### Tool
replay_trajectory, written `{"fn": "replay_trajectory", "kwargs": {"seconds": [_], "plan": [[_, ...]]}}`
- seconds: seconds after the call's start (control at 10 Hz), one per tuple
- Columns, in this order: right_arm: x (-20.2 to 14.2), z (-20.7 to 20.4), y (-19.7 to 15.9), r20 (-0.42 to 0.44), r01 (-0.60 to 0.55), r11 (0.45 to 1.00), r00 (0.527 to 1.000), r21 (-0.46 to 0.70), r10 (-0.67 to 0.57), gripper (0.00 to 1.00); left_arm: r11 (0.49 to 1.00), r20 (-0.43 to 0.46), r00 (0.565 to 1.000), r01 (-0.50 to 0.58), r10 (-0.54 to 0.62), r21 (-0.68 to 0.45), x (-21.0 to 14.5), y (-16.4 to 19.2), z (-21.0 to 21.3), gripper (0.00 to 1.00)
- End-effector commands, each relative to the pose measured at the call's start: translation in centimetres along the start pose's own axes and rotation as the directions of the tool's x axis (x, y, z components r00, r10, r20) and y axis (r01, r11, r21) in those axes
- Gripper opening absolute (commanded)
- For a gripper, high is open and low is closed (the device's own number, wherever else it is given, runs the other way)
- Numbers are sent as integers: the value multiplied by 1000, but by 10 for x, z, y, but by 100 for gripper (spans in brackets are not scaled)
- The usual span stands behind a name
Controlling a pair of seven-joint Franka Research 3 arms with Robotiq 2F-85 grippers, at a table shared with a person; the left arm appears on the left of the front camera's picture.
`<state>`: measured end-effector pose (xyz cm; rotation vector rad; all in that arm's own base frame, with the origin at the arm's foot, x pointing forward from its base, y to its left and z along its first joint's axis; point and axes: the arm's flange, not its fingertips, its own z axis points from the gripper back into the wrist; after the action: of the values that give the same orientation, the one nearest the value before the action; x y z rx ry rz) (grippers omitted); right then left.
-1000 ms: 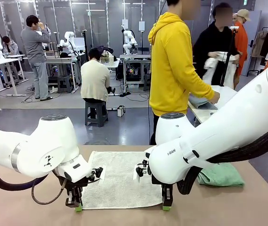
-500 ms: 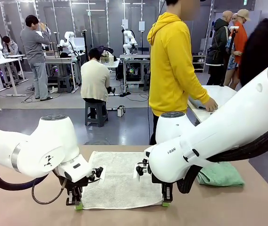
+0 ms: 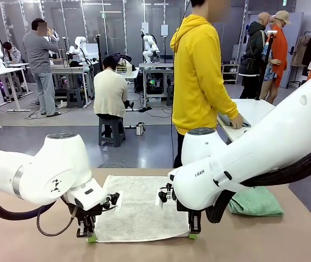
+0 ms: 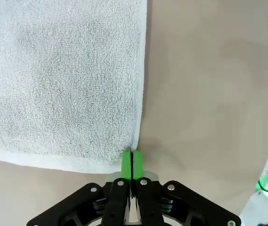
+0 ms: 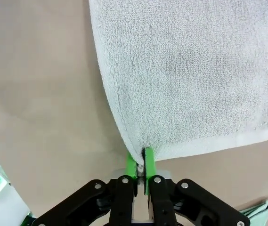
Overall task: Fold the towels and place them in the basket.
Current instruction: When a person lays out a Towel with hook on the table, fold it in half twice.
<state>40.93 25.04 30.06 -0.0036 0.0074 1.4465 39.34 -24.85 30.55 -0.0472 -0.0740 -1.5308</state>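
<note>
Left end effector (image 3: 91, 238) is pinched fully closed on the near-left corner of the cream towel (image 3: 139, 210). Right end effector (image 3: 192, 235) is clamped on the near-right corner, fabric bunched between its pads. Towel otherwise lies flat mid-counter (image 3: 286, 243). Mint green towel (image 3: 256, 202) is crumpled to its right.

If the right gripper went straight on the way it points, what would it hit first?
Most likely the table, just beneath: the right gripper points down at it, shut on a corner of the cream towel. Exact gap is unclear.
</note>
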Motion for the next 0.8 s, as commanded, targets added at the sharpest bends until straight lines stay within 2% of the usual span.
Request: {"fn": "replay_trajectory", "kwargs": {"seconds": [0.0,0.2,0.3,0.4,0.5,0.7], "plan": [[1,0,0,0,-3,1000,1000,-1,3,0,1000,-1,1000,4,-4,-2,0,0,-1,0],[1,0,0,0,-3,1000,1000,-1,3,0,1000,-1,1000,4,-4,-2,0,0,-1,0],[0,0,0,0,-1,1000,1000,0,1,8,1000,0,1000,0,0,-1,0,0,-1,2],[-1,18,-3,-38,-33,999,999,-30,32,8,999,-22,999,42,-43,-17,0,0,20,2],[-3,31,-6,-36,-36,999,999,-22,35,8,996,-37,997,70,-72,-46,-1,-2,36,2],[-3,51,-7,-7,-39,999,999,-20,39,8,991,0,995,103,-103,-84,-1,-5,58,2]]}}
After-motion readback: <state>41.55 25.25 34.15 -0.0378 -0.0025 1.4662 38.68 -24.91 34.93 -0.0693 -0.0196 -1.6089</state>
